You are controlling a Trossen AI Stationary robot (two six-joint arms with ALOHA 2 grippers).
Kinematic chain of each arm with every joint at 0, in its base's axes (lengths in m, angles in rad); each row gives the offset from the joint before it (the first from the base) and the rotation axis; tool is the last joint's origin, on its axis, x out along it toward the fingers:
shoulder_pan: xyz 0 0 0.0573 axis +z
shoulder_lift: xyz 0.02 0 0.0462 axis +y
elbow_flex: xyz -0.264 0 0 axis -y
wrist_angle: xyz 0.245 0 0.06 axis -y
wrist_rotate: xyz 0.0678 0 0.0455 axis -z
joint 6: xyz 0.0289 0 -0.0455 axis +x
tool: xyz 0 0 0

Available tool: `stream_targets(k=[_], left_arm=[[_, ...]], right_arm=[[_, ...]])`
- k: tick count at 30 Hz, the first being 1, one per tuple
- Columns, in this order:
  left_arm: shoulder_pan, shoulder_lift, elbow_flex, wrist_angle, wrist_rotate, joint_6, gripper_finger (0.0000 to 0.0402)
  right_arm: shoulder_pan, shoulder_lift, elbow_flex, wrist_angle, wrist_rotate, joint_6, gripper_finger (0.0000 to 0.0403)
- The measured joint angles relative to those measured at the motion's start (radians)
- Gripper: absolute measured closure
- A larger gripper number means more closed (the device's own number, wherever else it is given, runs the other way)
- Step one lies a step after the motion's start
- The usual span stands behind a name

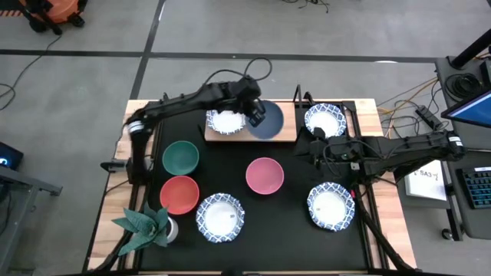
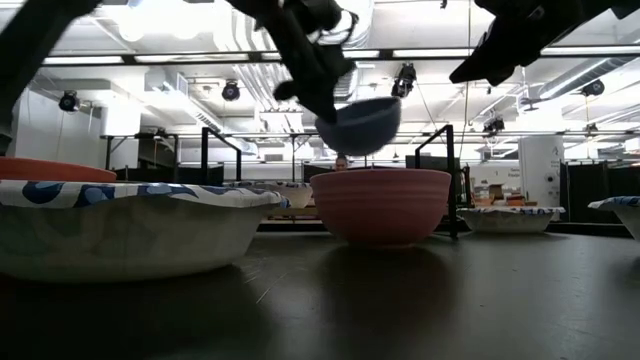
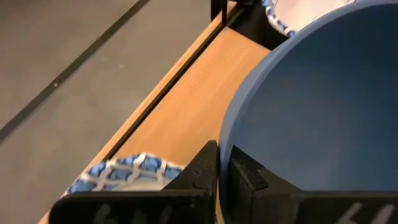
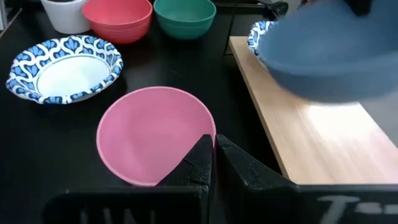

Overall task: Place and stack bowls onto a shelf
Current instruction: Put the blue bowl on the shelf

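Left gripper (image 1: 257, 116) clamped on the rim of the blue bowl (image 1: 267, 121), fingers (image 3: 205, 169) pinching the wall from either side. Left arm stretched from the bench's left edge across to the shelf (image 1: 288, 134), wrist bent down over the board. Blue bowl held in the air above the middle of the shelf, tilted, clear of the wood in the low view. Right gripper (image 4: 213, 148) shut on nothing, fingers pressed together, hovering to the right of the pink bowl (image 1: 265, 175), just beside the shelf's front. Right arm reaching in from the bench's right edge, roughly level.

From the high view only: full layout, with one patterned bowl (image 1: 226, 120) on the shelf's left end, another (image 1: 324, 119) on the bench just right of the shelf, two more (image 1: 220, 217) (image 1: 331, 205) along the front. Green bowl (image 1: 181, 157) and red bowl (image 1: 179, 194) at the left, near the potted plant (image 1: 146, 224). From the low view only: gap under the lifted blue bowl, pink bowl standing below and in front of it. From the left wrist view only: grip on the rim up close, light wood underneath.

Blue bowl plain, smooth, dusty slate blue inside and out. Shelf a pale wood board with thin black uprights.
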Motion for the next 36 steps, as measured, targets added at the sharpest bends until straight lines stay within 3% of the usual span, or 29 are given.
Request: stream_targets(k=[16,30,36], left_arm=[[0.057,0.381,0.457,-0.155,0.018,0.072,0.0402],[0.066,0.399,0.452,-0.126,0.044,0.062,0.0400],[0.068,0.412,0.452,-0.126,0.044,0.062,0.0372]], right_arm=[[0.000,-0.013,-0.001,-0.031,0.000,0.015,0.0394],[0.000,-0.012,-0.001,-0.033,0.002,0.019,0.0394],[0.000,-0.012,-0.001,-0.032,0.002,0.025,0.0394]])
